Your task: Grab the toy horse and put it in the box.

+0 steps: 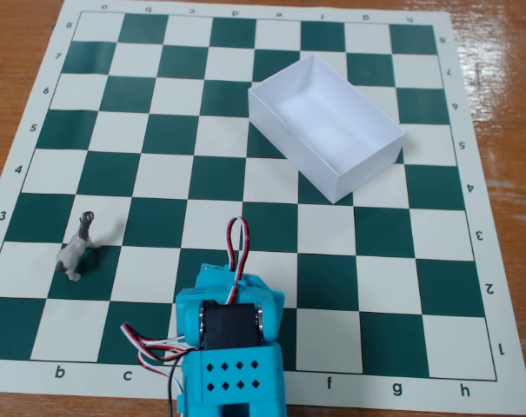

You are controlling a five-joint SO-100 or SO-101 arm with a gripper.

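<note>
Near the chessboard's (36,187) left edge: toy horse (78,248), upright, ungrabbed; box (325,126) toward far right corner, empty; gripper hidden, opening unknowable; everything remains

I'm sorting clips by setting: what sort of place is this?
Probably a hobby or classroom tabletop rig, not a factory. A printed chessboard mat lies on a wooden table, with a turquoise plastic arm, a toy horse and a white box on it.
</note>
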